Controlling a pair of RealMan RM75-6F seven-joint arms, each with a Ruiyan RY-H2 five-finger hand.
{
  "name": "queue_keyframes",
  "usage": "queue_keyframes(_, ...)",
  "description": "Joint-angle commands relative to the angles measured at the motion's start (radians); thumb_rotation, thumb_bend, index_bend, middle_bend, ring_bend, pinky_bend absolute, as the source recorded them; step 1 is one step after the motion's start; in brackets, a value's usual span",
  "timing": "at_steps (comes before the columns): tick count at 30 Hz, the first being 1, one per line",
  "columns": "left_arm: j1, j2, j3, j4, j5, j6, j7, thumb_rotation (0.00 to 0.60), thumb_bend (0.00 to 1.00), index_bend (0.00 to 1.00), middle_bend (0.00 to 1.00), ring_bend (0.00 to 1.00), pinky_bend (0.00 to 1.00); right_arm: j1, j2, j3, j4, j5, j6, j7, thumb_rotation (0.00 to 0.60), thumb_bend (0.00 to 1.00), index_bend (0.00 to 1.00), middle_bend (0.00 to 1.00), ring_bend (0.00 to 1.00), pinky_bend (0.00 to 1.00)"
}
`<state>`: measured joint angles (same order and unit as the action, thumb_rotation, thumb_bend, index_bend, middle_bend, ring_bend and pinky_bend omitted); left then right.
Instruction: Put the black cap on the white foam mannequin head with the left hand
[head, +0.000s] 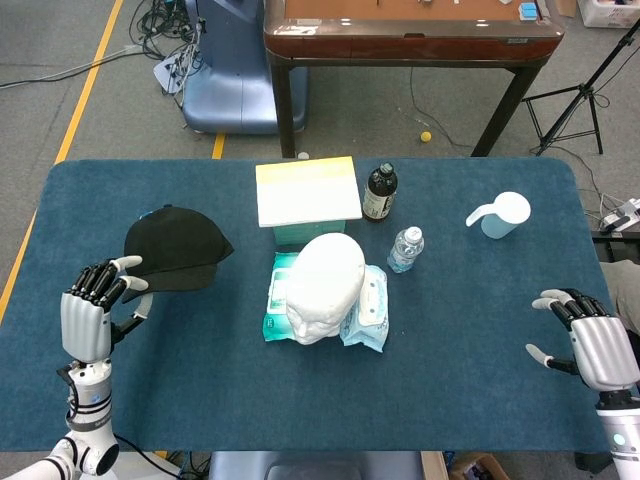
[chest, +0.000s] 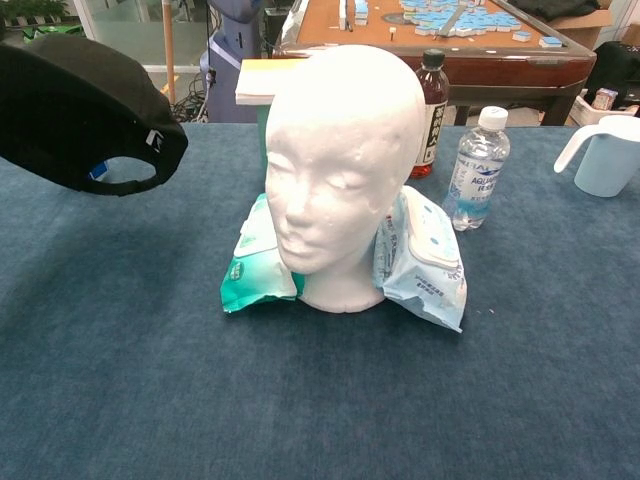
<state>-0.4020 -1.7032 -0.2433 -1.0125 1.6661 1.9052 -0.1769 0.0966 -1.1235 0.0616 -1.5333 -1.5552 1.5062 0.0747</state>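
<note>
Left hand (head: 92, 305) pinching cap (head: 176, 251) by brim, cap up off table w/ head (head: 324, 285) well off to its right, right hand (head: 592, 338) empty w/ fingers apart; thin brim pinch, so could slip, sag or snag head's side, tipping it.

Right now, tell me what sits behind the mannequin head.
Behind the mannequin head stands a teal box topped by a pale yellow board. The head hides most of the box in the chest view, so its front cannot be read.
</note>
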Motion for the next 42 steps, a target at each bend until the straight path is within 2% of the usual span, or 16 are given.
queue_keyframes(1,-0.025,0.030,-0.020,-0.038,0.011,-0.004,0.031,0.600,0.38,0.77,0.38,0.34,0.38,0.000,0.001,0.001,0.000,0.001,0.001,0.003,0.600,0.04,0.35,0.30,0.21,0.27)
queue_keyframes(9,-0.099,0.069,-0.069,-0.123,0.021,-0.040,0.099,0.600,0.38,0.75,0.38,0.34,0.38,-0.002,0.005,0.005,0.002,0.007,0.003,0.015,0.600,0.04,0.35,0.30,0.21,0.27)
queue_keyframes(22,-0.202,0.068,-0.115,-0.168,0.032,-0.084,0.172,0.600,0.38,0.76,0.39,0.34,0.38,-0.011,0.016,0.009,0.006,0.007,0.022,0.047,0.600,0.04,0.35,0.30,0.21,0.27)
queue_keyframes(42,-0.218,0.164,-0.122,-0.300,0.065,-0.067,0.261,0.600,0.38,0.77,0.39,0.35,0.38,-0.009,0.017,0.011,0.004,0.009,0.017,0.047,0.600,0.04,0.35,0.30,0.21,0.27)
